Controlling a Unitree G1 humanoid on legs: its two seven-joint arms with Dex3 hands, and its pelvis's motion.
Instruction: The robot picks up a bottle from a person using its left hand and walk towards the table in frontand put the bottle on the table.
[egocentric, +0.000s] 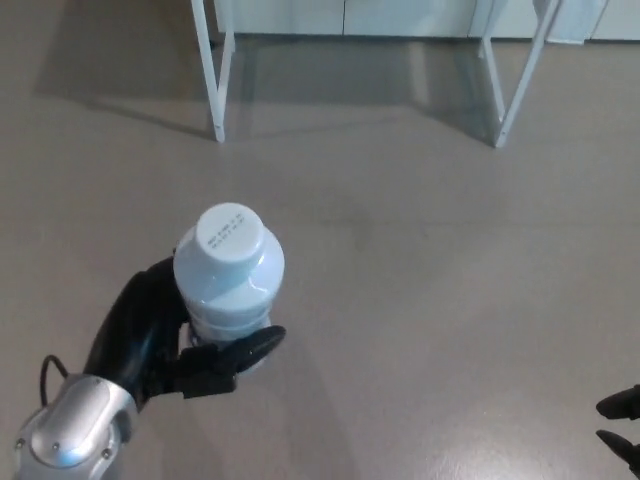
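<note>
Smooth grey-beige floor (420, 300); white table legs (212, 70) at top, casting soft shadows.

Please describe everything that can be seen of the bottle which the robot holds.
The bottle is pale bluish white and looks like plastic, with a rounded shoulder and ridges lower down. Its wide white cap is closed and carries small print, too small to read. Seen from above, it stands about upright. The left robot hand is shut on its lower body, one black finger crossing the front. Nothing else touches it; it is above the grey floor.
</note>
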